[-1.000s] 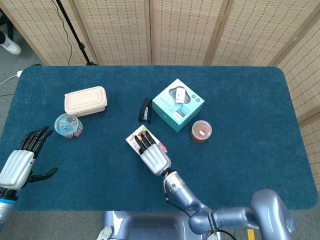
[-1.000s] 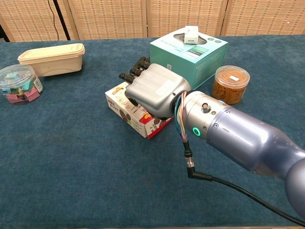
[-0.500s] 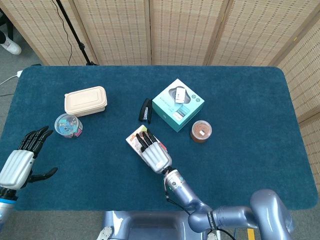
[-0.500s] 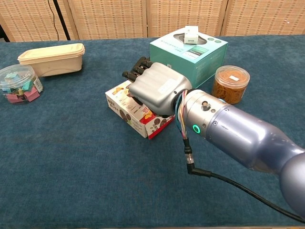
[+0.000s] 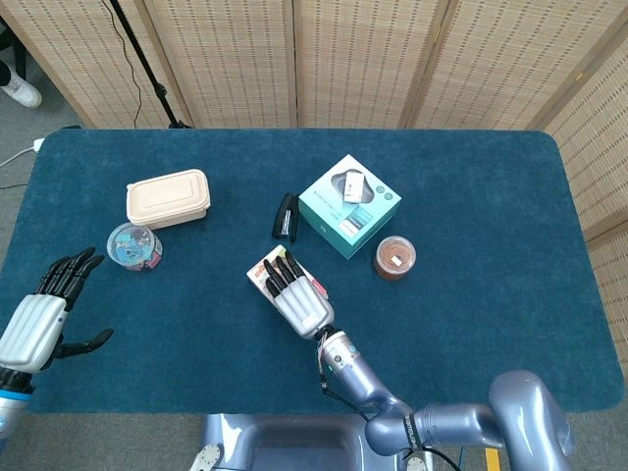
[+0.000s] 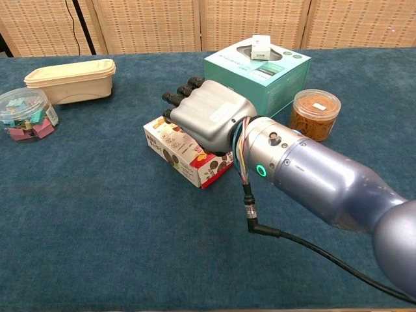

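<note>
My right hand [image 5: 297,301] lies palm down over a small printed snack box [image 5: 259,274] near the middle of the blue table. Its fingers are stretched out flat and point to the far left. In the chest view the right hand [image 6: 207,121] covers the far side of the snack box [image 6: 181,153]; I cannot tell whether it touches the top. Nothing is gripped. My left hand [image 5: 43,312] hovers at the near left edge with its fingers spread and holds nothing. It is nearest to a clear tub of coloured clips [image 5: 133,245].
A teal carton [image 5: 348,207] with a small white box on top stands behind the right hand. A brown-filled jar [image 5: 394,257] sits to its right and a black stapler [image 5: 286,216] to its left. A beige lunch box [image 5: 168,198] lies at the far left.
My right hand has shifted slightly to the left over the snack box. The box and my left hand have stayed in place.
</note>
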Available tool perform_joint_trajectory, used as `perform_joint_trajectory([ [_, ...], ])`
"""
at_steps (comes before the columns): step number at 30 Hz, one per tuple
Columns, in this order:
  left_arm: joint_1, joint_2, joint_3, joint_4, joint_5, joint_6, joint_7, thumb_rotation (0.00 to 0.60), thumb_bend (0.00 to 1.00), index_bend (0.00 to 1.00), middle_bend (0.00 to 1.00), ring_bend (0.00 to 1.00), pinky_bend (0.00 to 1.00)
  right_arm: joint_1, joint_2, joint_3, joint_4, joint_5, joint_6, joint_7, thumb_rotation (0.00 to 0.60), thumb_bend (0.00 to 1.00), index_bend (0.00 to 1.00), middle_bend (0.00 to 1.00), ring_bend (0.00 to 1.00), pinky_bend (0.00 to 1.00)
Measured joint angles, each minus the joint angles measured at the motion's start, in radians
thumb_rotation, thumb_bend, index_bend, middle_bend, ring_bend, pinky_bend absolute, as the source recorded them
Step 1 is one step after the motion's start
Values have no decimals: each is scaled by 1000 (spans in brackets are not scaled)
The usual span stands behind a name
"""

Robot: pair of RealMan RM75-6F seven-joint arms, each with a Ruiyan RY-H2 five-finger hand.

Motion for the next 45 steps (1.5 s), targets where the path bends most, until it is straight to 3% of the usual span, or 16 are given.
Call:
perform_joint_trajectory([
  [17, 1, 4, 1, 5, 6, 3, -15, 600, 193, 0, 0, 0, 0, 6, -12, -5, 13, 17, -2, -9, 600, 1000, 222, 0, 0, 0],
  [29, 0, 3, 2, 3, 5, 0, -12, 600, 193, 0, 0, 0, 0, -10, 16, -38, -30, -45, 15, 22, 600, 1000, 235, 0, 0, 0],
  [45, 0, 1, 2, 2, 3, -1, -6, 600, 193, 0, 0, 0, 0, -34, 19, -58, 16, -52, 2, 48, 600, 1000, 251, 0, 0, 0],
])
